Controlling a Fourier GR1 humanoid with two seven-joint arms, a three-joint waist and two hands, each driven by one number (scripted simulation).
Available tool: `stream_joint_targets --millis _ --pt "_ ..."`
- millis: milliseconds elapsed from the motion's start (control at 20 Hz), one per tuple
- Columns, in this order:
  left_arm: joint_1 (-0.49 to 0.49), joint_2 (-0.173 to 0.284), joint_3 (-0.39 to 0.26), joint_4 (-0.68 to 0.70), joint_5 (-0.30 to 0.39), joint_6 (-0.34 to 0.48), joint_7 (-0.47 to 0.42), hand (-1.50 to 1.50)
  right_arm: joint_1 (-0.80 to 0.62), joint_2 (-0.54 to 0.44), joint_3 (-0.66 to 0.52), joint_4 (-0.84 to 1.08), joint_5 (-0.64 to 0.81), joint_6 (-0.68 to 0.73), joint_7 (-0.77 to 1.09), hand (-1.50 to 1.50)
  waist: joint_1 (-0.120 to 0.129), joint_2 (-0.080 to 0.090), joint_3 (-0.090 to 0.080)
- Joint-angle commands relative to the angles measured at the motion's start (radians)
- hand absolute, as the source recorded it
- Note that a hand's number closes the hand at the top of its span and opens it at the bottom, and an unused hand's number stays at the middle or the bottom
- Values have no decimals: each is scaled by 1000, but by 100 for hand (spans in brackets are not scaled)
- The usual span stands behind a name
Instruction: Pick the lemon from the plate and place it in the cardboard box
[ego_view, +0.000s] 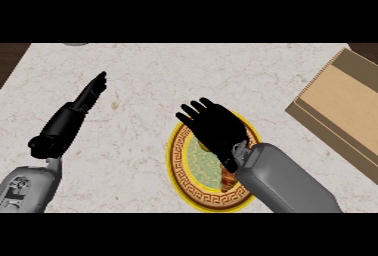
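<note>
You had the robot's black right hand (214, 131) out over the round plate with the yellow rim, brown key-pattern band and pale green centre (182, 172), its back turned up toward the head view. Its fingers (196, 110) were straight and slightly fanned, their tips reaching past the plate's far rim onto the pale marbled stone counter (184, 70). The grey right forearm (288, 182) came in from the lower edge and covered the plate's right-hand part.

You could not have seen the lemon — hand and forearm lay across most of the plate's middle, and nothing yellow and rounded showed in the green that stayed uncovered. A small orange-brown patch (229, 181) peeked out just below the wrist, on the plate's lower right, but what it was you could not tell. So whether the lemon lay under the palm or touched the fingers was not something the view gave you; nothing showed between the fingers.

Your robot's black left hand (90, 94) was well apart to the left, over bare counter, its fingers straight and pressed together into a narrow blade pointing away from the robot, holding nothing.

The open brown cardboard box (347, 107) sat at the counter's right edge, set at an angle, well clear of the plate and of both hands — its flat floor was all that showed inside it.
</note>
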Motion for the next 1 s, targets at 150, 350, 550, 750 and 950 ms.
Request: stream_joint_targets --millis 150,350,550,750,950 --pt "17 -50 12 -39 -38 -20 18 0 16 79 -37 63 72 13 -65 -150 -1 -1 0" --pt "-16 -60 53 10 -47 -33 2 0 68 42 -55 47 121 -13 -117 -150 -5 0 0" --pt "76 -24 80 -43 -34 -84 -40 0 109 58 -36 99 192 -79 -107 -150 -2 -1 0" --pt "15 -82 56 -41 -80 -57 24 0 11 83 -118 204 216 -61 -171 -150 -2 0 0" --pt "11 -67 84 -53 -57 -93 34 0 -23 184 -124 330 240 -100 -141 -150 3 0 0"
